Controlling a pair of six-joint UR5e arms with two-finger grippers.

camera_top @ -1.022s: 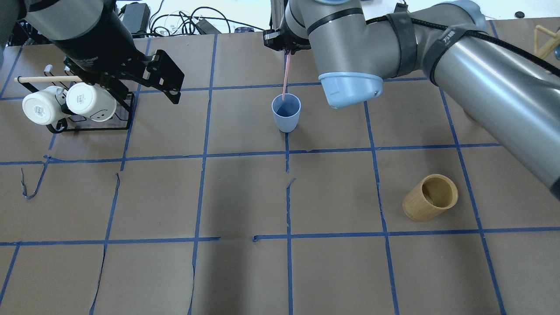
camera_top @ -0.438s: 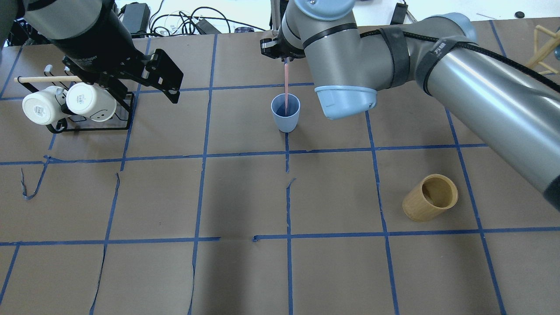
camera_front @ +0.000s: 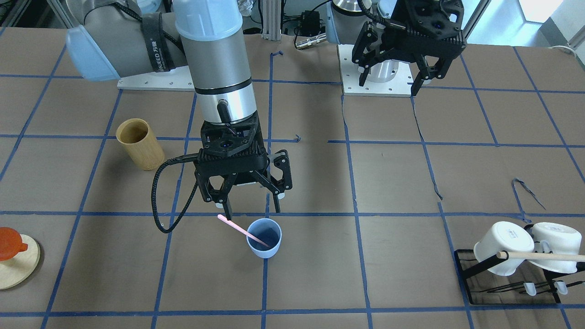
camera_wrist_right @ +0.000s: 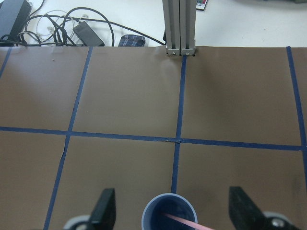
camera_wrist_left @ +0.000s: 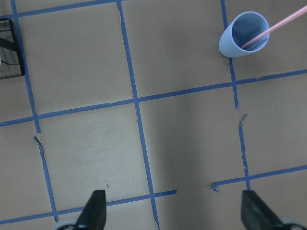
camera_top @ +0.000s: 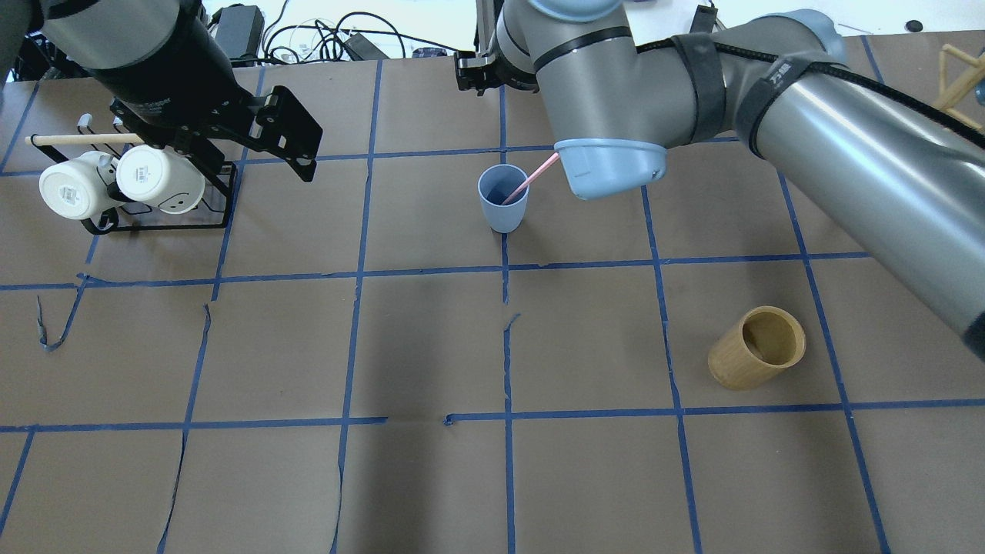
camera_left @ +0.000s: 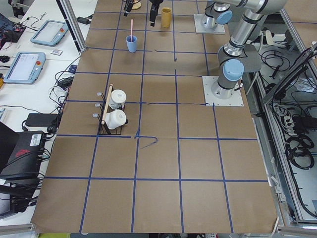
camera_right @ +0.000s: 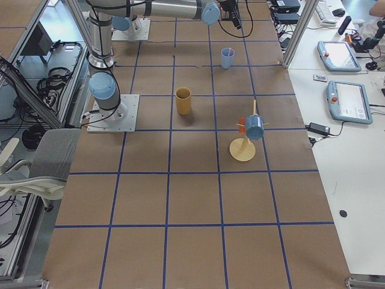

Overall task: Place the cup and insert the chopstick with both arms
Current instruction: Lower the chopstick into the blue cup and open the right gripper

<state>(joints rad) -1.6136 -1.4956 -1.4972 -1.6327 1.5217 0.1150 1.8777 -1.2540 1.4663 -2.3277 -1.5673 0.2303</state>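
Note:
The light-blue cup [camera_front: 264, 238] stands upright near the table's middle; it also shows in the overhead view [camera_top: 503, 200]. One pale-pink chopstick [camera_front: 238, 228] leans inside it, its top tilted toward the robot's right [camera_top: 532, 178]. My right gripper [camera_front: 252, 208] hangs open just above and behind the cup, touching nothing; in its wrist view the cup [camera_wrist_right: 169, 213] sits between the spread fingers. My left gripper [camera_front: 390, 80] is open and empty, raised near its base; its wrist view shows the cup [camera_wrist_left: 243, 34] and chopstick [camera_wrist_left: 278, 25] far off.
A tan bamboo cylinder [camera_top: 758, 348] stands on the robot's right side. A black rack with white mugs [camera_top: 123, 181] and a wooden rod sits on the left. A wooden stand with an orange piece [camera_front: 13, 256] is at the far right edge.
The right gripper held the chopstick upright over the cup; it has opened and let go. The chopstick now rests in the cup, leaning to the right.

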